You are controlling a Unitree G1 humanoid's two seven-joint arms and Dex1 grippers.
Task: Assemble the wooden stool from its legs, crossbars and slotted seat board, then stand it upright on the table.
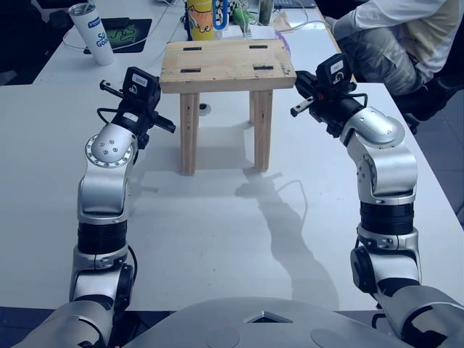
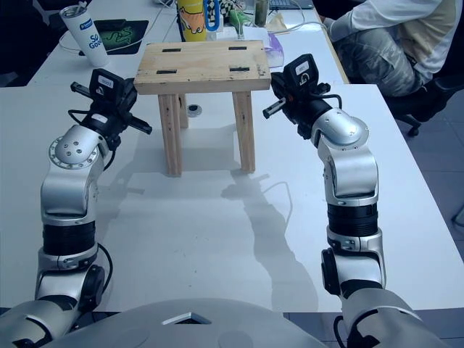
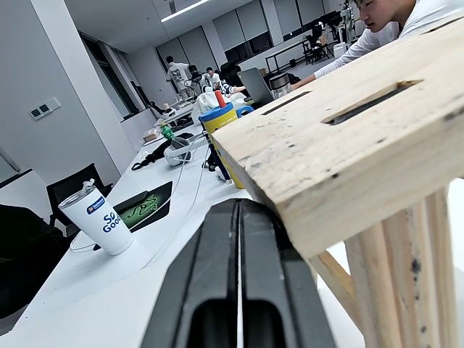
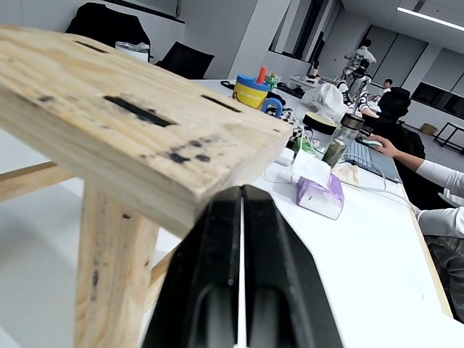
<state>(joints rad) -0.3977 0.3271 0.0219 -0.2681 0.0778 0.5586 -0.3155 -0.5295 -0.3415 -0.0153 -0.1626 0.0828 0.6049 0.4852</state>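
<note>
Wooden stool (image 1: 226, 64) stands upright, assembled, far-center on the white table (image 1: 217, 239), with the slotted seat board on top and the legs down. Left gripper (image 3: 238, 209) is just beside the seat's left edge, fingers pressed together, holding nothing. Right gripper (image 4: 241, 192) is just beside the seat's right edge, fingers also pressed together and empty. Can't tell whether either tip touches the seat. White tumbler (image 1: 88, 32) sits far left and a yellow cup (image 1: 201, 18) behind the stool.

Head stereo looks down; both wrist cameras closely flank the stool (image 1: 226, 65).
</note>
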